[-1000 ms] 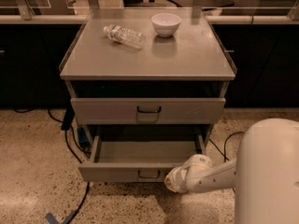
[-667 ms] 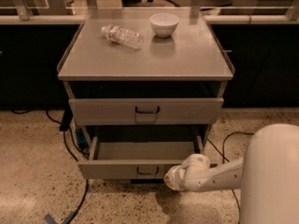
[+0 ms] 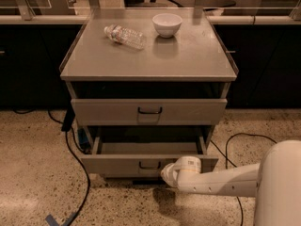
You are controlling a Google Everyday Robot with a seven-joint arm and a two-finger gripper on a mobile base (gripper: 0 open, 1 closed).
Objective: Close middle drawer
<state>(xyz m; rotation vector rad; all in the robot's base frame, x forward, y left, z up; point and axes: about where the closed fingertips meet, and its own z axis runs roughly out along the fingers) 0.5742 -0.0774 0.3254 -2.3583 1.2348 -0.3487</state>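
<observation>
The middle drawer (image 3: 117,164) is pulled out from the grey cabinet, and its shallow inside looks empty. Its low front panel carries a small dark loop handle (image 3: 149,165). Above it is the taller-fronted upper drawer (image 3: 148,111), almost closed. The lowest drawer is hidden beneath the open one. My gripper (image 3: 168,173) comes in from the lower right on a white arm (image 3: 221,182). It is against the middle drawer's front panel, just right of the handle.
A clear plastic bottle (image 3: 124,36) lies on the cabinet top (image 3: 188,55), with a white bowl (image 3: 167,24) beside it. Black cables (image 3: 75,154) run over the speckled floor left and right of the cabinet. Dark counters stand behind.
My gripper has moved left and in against the drawer front. The middle drawer looks pushed in a little, with less of its inside showing.
</observation>
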